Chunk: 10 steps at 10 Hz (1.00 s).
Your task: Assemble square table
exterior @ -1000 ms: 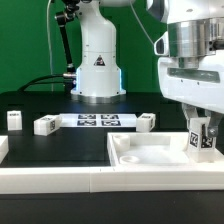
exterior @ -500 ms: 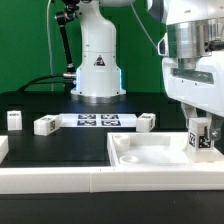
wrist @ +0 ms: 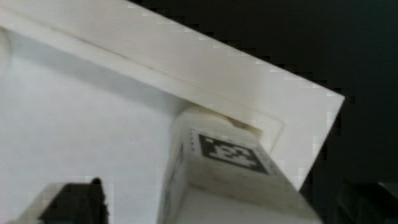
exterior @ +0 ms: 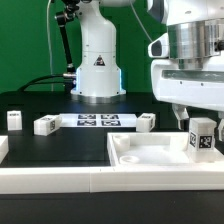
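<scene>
The square table's white tray top (exterior: 150, 158) lies on the black table (exterior: 60, 150), at the lower right of the exterior view. A tagged leg (exterior: 203, 139) stands upright in its near right corner. The claw (exterior: 197, 117) hangs just above that leg, fingers spread and holding nothing. Across the middle, a far-left leg (exterior: 14, 119), a second leg (exterior: 45, 125) and a third leg (exterior: 147, 121) flank the marker board (exterior: 100, 121).

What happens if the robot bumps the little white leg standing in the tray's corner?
The leg stands taller than it is wide, so a bump near its top could probably tip it. It sits in a corner of the tabletop, whose rim likely stops it sliding outward. It looks like stiff plastic, so it shouldn't bend.
</scene>
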Available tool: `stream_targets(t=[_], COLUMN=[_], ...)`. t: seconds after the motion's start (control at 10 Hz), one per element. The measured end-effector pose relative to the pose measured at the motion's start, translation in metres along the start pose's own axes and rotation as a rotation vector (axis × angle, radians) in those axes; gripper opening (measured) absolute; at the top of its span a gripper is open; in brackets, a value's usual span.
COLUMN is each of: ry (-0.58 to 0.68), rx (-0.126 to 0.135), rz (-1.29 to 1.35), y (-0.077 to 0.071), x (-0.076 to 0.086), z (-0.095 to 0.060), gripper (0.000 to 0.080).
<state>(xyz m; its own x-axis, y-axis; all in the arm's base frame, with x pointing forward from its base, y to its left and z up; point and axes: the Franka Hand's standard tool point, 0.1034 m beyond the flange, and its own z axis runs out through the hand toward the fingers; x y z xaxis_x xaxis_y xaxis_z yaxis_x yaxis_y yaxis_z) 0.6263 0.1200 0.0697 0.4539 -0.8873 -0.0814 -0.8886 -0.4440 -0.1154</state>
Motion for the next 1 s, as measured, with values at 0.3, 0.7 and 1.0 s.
stream_targets(t=[0.3, 0.7, 1.0], ry=[0.001, 0.018, 0.013], rx=[-0.001, -0.054, -0.056], rz=[-0.242, -0.661, -0.852], y=[0.0003, 0.0006, 0.001], x=[0.0005, -0.0022, -0.0013], z=[0.0002, -0.0011, -0.0011], gripper=[0.0649, 0.0649, 0.0649])
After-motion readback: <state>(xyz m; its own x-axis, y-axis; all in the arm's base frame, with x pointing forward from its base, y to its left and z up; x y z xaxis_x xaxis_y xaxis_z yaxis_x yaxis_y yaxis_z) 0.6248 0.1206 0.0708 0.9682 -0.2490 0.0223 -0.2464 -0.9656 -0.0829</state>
